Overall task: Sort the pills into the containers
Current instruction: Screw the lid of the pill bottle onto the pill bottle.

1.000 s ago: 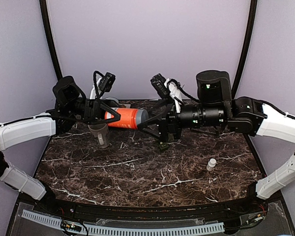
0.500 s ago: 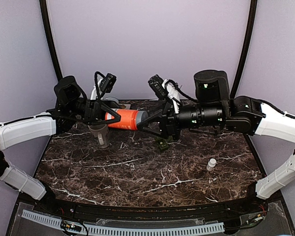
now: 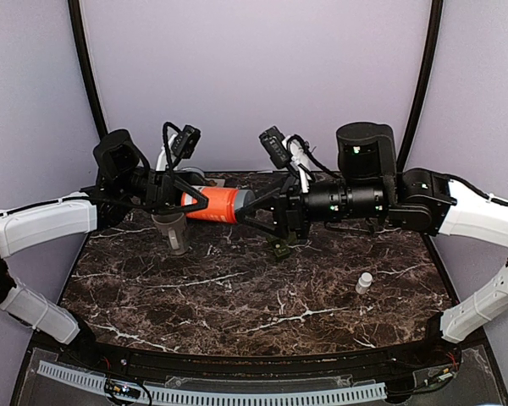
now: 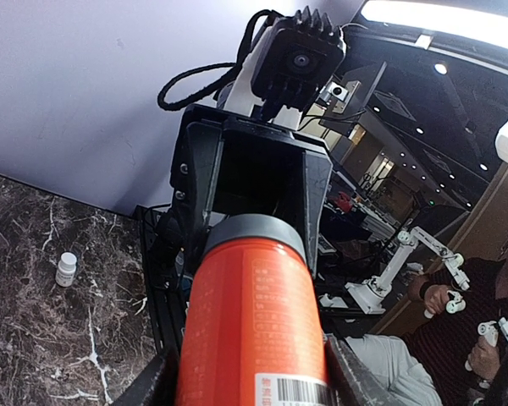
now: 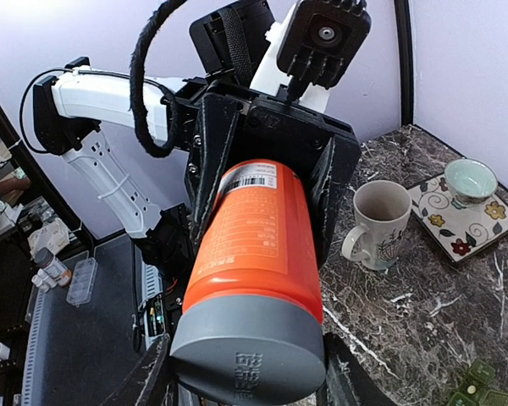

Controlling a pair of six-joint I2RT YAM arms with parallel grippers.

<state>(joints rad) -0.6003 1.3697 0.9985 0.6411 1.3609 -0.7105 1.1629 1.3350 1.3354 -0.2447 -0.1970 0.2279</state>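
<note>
Orange bottle (image 3: 216,204), held level above the table's (image 3: 237,296) 11 o'clock by the clamped left gripper (image 3: 193,201). The right gripper (image 3: 249,208) brackets its grey cap (image 5: 247,359), grip uncertain. A loose twist could slip and spill the contents.

Glossy veined marble table (image 3: 237,296), matt orange plastic bottle (image 3: 213,204)

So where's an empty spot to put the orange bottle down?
The wide front middle of the table is bare, between the mug and the small white bottle. Farther back is crowded: mug, green box, left gripper and right gripper at the orange bottle.
</note>
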